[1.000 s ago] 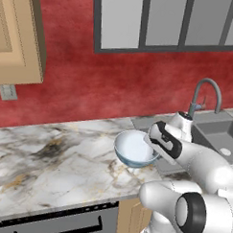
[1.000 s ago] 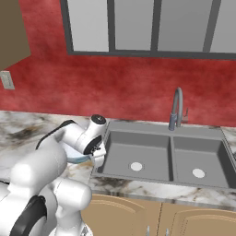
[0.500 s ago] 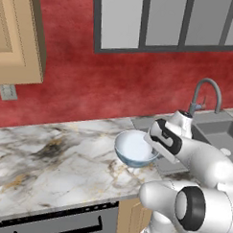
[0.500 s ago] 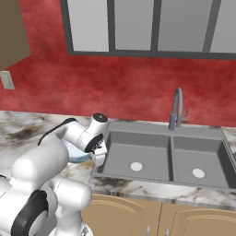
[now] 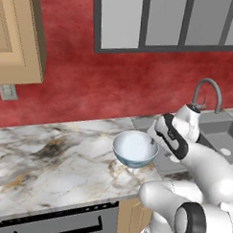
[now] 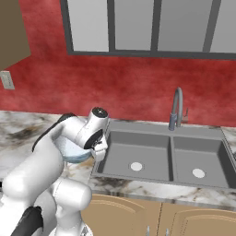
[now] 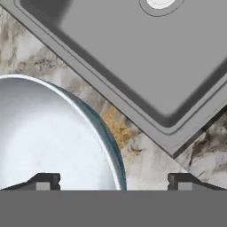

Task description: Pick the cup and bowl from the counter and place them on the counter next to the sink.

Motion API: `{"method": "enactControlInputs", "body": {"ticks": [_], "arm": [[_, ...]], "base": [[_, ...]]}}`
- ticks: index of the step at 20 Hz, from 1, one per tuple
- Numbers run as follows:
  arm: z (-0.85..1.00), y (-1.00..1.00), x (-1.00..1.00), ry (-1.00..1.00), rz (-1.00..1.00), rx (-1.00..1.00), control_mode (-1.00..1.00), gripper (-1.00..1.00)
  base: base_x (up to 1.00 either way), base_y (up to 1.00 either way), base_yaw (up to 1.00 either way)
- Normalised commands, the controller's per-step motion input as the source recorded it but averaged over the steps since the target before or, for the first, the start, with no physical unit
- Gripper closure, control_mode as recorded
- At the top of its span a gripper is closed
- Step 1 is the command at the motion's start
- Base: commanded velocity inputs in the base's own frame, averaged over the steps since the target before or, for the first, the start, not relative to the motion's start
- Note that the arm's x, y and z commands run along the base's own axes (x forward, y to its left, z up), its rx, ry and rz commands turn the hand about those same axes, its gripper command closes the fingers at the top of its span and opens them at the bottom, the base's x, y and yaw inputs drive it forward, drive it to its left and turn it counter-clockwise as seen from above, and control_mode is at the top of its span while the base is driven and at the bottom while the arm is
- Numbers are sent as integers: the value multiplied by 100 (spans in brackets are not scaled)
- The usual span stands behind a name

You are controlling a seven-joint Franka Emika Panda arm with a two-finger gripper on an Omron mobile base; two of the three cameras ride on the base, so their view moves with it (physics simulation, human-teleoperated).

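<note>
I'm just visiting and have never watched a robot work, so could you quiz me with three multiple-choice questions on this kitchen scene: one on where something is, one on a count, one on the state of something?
1. Where is the bowl?
A. On the marble counter just beside the sink
B. Down in the sink basin
C. On a shelf above the window

2. How many basins does the sink have?
A. One
B. Two
C. Three

3. How do the fingers of the gripper stand?
A. Pressed together, nothing between them
B. Holding a sponge
C. Spread apart, one to each side of the bowl's rim

Answers:
1. A, the left base view shows it on the marble next to the sink's edge.
2. B, the right base view shows two basins, each with a drain.
3. C, the hand view shows the two fingertips wide apart with the rim between.
</note>
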Motion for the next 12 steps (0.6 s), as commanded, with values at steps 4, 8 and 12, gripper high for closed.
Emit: {"method": "enactControlInputs", "body": {"ticks": [4, 8, 12], "arm": [[68, 0, -52, -34, 15, 0, -100, -100], [47, 0, -76, -28, 32, 0, -100, -100], [40, 0, -71, -18, 38, -7, -100, -100]], "base": [[0, 0, 0], [0, 0, 0], [0, 0, 0]]}}
